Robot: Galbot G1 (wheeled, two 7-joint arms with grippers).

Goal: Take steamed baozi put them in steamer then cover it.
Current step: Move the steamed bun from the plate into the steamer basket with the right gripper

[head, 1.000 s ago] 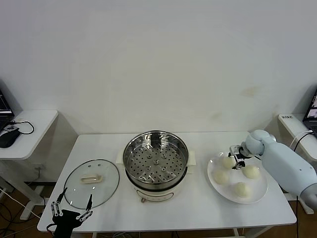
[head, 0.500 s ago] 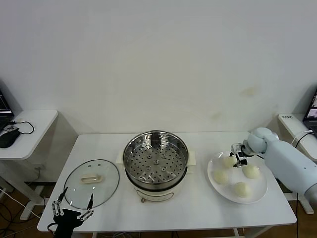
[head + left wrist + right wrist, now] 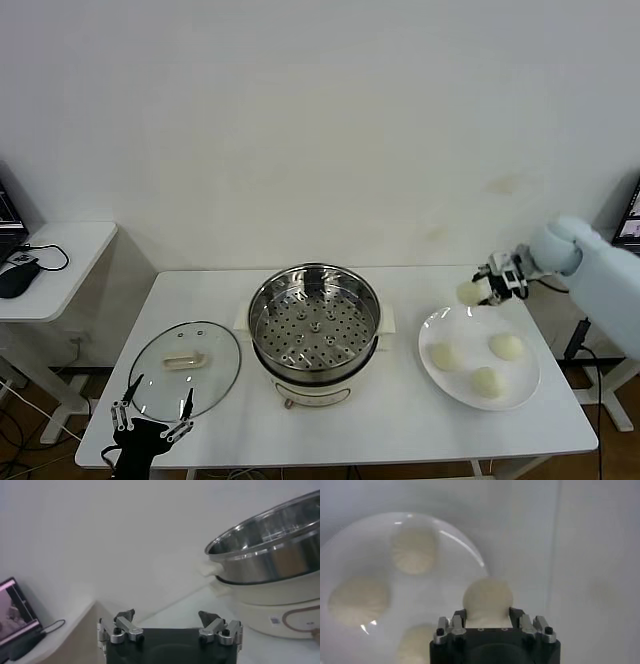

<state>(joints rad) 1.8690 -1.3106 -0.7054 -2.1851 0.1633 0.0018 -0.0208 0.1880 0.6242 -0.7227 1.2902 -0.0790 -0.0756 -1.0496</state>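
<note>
The right gripper (image 3: 484,290) hangs above the round white plate's (image 3: 522,382) far edge, fingers clamped on one small cream-white bun (image 3: 469,292); three buns (image 3: 487,381) lie on that plate. The left gripper (image 3: 152,421), fingers spread wide, holds nothing.

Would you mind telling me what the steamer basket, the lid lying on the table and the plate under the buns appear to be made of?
The steamer looks like polished stainless steel: mirror-bright walls and a perforated floor. The cover appears to be clear glass, since the table shows through it, with a metal rim and a cream handle, possibly plastic. The plate is glossy white, probably glazed ceramic, though plastic cannot be excluded.
</note>
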